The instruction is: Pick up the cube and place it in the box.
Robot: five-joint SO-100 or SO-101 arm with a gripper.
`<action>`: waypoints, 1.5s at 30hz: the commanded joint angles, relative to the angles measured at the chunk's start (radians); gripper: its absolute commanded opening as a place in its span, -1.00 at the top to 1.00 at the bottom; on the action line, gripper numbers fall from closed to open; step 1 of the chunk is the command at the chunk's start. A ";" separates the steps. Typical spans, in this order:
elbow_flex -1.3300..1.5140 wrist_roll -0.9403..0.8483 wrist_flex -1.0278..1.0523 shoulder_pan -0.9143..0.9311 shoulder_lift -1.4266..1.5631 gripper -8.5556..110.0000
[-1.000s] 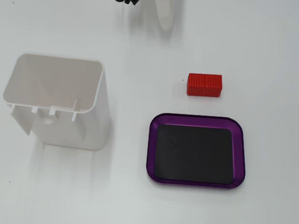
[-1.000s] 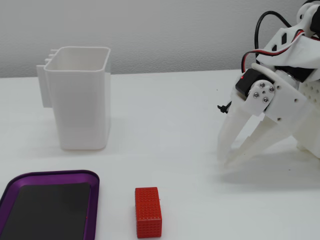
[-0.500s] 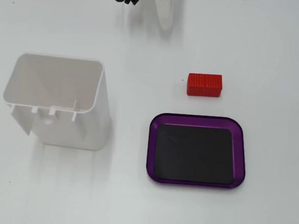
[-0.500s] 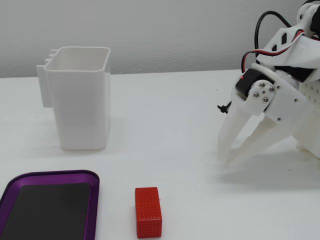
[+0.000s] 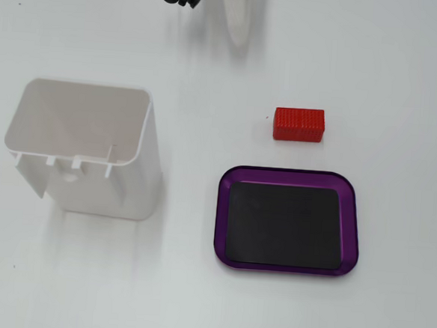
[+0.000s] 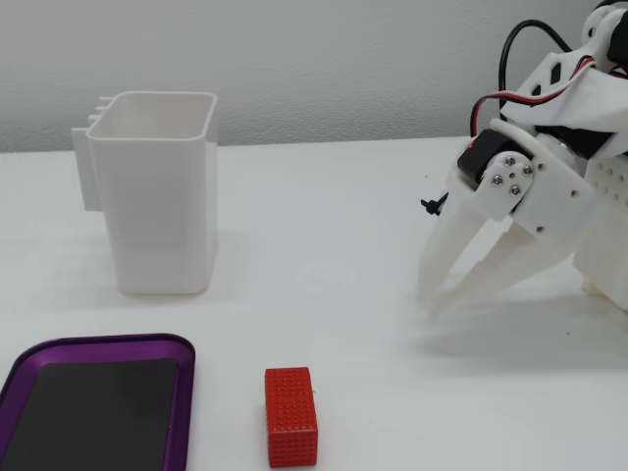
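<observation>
The red dotted cube (image 5: 299, 125) lies on the white table just above the purple-rimmed box (image 5: 356, 226) in a fixed view. In the other fixed view the cube (image 6: 291, 415) lies at the bottom, right of the box (image 6: 98, 342), whose black inside is empty. My gripper (image 6: 432, 302) points down at the table, well behind and to the right of the cube, its fingertips (image 6: 426, 294) together and holding nothing. In the top-down fixed view only its white tip (image 5: 241, 38) shows at the top edge, apart from the cube.
A tall white open-topped container (image 5: 85, 147) stands left of the box; it also shows in the other fixed view (image 6: 162, 196) at the back left. The arm's white body and cables (image 6: 579, 147) fill the right side.
</observation>
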 commanded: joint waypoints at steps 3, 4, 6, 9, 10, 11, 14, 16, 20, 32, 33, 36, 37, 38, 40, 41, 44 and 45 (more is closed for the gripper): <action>-0.279 -0.035 -0.037 -0.012 -0.403 0.84; -0.347 -0.035 -0.034 -0.012 -0.506 0.82; -0.485 -0.035 -0.005 -0.014 -0.713 0.76; -0.713 -0.038 0.094 -0.034 -1.008 0.66; -0.793 -0.040 0.135 -0.057 -1.098 0.62; -0.870 -0.040 0.173 -0.078 -1.181 0.59; -1.060 -0.031 0.235 -0.150 -1.399 0.54; -1.161 -0.028 0.255 -0.201 -1.502 0.54; -1.284 0.037 0.256 -0.225 -1.594 0.54; -1.353 0.080 0.118 -0.225 -1.729 0.54; -1.370 0.081 0.115 -0.225 -1.747 0.54; -1.424 0.081 0.117 -0.224 -1.812 0.54; -1.442 0.081 0.118 -0.224 -1.832 0.54; -1.462 0.081 0.120 -0.224 -1.853 0.54; -1.491 0.081 0.121 -0.224 -1.888 0.54; -1.500 0.083 0.123 -0.224 -1.905 0.54; -1.503 0.084 0.110 -0.224 -1.934 0.54; -1.503 0.084 0.110 -0.224 -1.944 0.54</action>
